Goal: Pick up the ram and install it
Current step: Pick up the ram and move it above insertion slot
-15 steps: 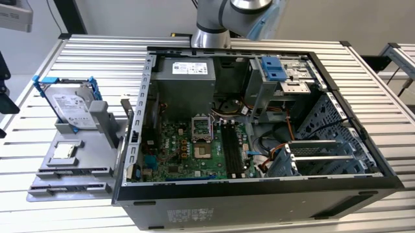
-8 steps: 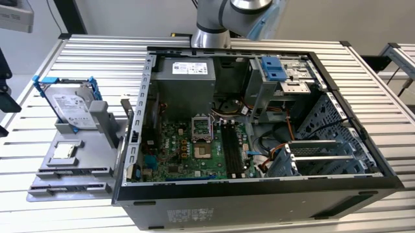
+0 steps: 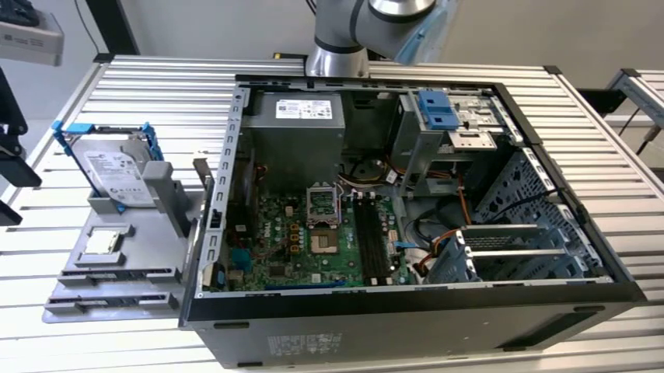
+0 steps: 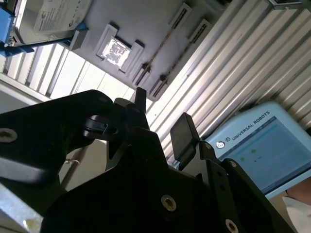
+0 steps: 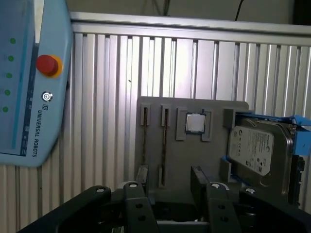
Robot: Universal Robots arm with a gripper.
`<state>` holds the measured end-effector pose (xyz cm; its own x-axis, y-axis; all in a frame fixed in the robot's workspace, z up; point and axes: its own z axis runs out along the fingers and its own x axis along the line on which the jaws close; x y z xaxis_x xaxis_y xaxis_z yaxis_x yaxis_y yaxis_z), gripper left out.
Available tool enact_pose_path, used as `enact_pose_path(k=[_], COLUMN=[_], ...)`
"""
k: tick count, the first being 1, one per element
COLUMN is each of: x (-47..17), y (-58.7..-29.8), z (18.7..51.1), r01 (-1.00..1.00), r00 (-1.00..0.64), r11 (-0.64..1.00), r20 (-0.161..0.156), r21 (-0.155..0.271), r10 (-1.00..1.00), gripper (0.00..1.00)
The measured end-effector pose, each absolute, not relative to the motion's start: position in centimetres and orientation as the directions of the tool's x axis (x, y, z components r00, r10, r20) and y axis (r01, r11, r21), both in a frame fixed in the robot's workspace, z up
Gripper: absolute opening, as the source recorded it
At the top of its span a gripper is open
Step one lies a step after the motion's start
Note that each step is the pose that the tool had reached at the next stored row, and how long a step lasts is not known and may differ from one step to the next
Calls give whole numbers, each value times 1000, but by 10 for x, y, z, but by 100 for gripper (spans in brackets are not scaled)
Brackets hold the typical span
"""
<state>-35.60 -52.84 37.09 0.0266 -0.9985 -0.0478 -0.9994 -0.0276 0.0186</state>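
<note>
In the exterior view an open computer case (image 3: 415, 330) lies on a slatted metal table (image 3: 155, 85). Its motherboard (image 3: 291, 241) is exposed, and the black memory slots (image 3: 374, 237) run beside the processor socket (image 3: 323, 208). Just beside the case, on the exterior view's left, sits a grey fixture (image 3: 145, 260). It carries a hard drive (image 3: 104, 163) upright in a blue frame, a small square silver chip (image 3: 104, 242) and two narrow fixture slots (image 3: 112, 273). The robot arm (image 3: 340, 39) comes in at the top edge and is cut off there, with a pale blue joint cover (image 3: 431, 31).

The second wrist view adds the gripper (image 4: 162, 114), seen from close behind. Its black fingers (image 4: 183, 133) stand apart with a bare gap between them, gripping nothing, well apart from the fixture.

The first wrist view shows the same spread gripper (image 5: 165, 179) facing the fixture's two slots, with the chip and drive beside them. It also shows a teach pendant's red button (image 5: 47, 65).

Where the ram is cannot be told. Each fixture slot shows just a thin dark line, and the memory slots are too dark to read.
</note>
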Motion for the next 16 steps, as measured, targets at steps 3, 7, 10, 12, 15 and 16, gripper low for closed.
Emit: enact_pose_path(k=[3, 7, 10, 12, 15, 16], x=[-356, -356, -356, -356, -356, -356], y=[-528, -528, -528, -528, -528, -528], z=[368, 364, 361, 360, 358, 358], r01=[-999, -999, -999, -999, -999, -999], r00=[27, 27, 27, 27, 27, 27], r11=[-28, -28, -28, -27, -28, -28], r20=[-48, -48, -48, -48, -48, -48], r21=[19, 19, 19, 19, 19, 19], r10=[-999, -999, -999, -999, -999, -999], gripper=[100, 100, 100, 100, 100, 100])
